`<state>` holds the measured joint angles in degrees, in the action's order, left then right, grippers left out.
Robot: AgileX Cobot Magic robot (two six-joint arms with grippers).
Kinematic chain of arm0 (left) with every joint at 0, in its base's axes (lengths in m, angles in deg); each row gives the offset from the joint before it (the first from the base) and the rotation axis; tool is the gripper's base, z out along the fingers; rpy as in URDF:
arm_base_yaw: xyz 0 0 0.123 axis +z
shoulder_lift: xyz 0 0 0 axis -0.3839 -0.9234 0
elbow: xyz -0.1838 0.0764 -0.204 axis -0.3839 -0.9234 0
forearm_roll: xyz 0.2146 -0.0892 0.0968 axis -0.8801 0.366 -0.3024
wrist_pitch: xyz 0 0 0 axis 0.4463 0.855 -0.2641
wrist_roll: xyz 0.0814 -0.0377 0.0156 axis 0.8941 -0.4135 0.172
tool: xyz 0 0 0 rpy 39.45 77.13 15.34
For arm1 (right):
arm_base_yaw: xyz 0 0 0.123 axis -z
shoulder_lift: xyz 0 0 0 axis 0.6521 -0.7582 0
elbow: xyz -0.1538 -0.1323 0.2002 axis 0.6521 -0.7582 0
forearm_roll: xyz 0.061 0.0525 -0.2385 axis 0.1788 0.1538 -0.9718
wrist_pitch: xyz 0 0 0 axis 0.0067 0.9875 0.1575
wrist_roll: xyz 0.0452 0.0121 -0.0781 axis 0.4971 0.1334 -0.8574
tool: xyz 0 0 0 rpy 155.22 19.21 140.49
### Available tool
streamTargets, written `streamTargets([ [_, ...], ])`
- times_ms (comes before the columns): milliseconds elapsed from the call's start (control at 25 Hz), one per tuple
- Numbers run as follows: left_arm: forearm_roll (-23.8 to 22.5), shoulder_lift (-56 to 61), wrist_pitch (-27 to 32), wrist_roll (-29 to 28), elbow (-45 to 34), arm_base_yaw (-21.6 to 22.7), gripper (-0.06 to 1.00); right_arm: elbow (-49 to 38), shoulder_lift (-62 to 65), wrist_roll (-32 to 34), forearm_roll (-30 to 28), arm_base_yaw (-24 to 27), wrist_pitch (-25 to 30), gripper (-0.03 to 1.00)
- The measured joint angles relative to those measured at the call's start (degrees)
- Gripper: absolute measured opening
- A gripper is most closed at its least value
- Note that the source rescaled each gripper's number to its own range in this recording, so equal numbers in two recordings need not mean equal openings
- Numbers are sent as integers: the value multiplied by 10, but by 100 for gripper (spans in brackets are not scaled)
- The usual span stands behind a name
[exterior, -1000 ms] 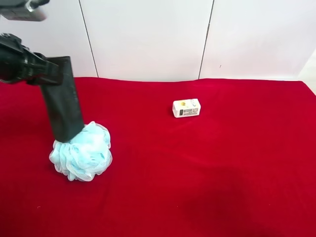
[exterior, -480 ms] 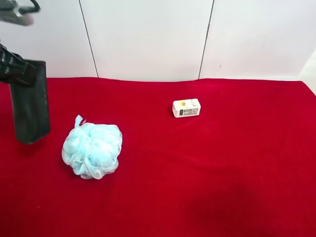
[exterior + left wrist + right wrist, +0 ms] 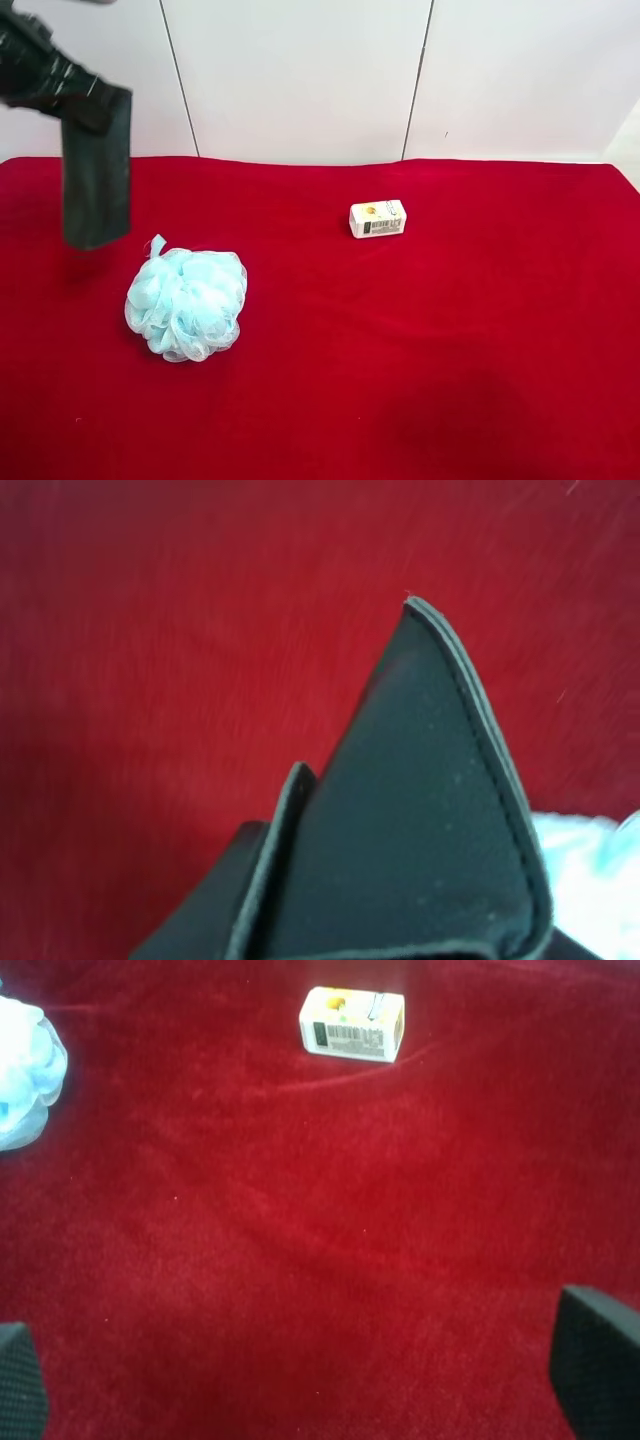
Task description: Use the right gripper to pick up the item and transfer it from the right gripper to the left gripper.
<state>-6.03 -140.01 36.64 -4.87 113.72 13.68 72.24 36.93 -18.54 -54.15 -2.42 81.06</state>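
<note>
The item, a dark grey-black flat case, hangs upright from the left gripper at the exterior high view's upper left, above the red cloth and clear of the pouf. In the left wrist view the case fills the lower part of the frame; the fingers themselves are hidden there. The right gripper is open and empty over bare red cloth; only its two black fingertips show at the frame's lower corners. It is out of the exterior high view.
A light-blue mesh pouf lies on the red cloth below and to the right of the hanging case. It also shows in the right wrist view. A small white printed box lies near the middle back, also in the right wrist view.
The left gripper carried the case off the pouf to the view's left, then raised it and brought it slightly back right. The pouf shifted right a little when released, then stayed still.
</note>
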Motion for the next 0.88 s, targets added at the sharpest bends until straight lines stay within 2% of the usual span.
streamTargets([
  [120,0,-40,23,0,38,-23,1,0,0,0,0,8,0,100],
  [200,0,-64,27,1,52,-35,1,0,0,0,-5,34,0,100],
  [600,-4,-174,17,2,130,-50,0,0,0,0,-13,288,-1,100],
  [880,-4,-224,5,2,219,-50,0,0,0,0,-13,382,-1,100],
])
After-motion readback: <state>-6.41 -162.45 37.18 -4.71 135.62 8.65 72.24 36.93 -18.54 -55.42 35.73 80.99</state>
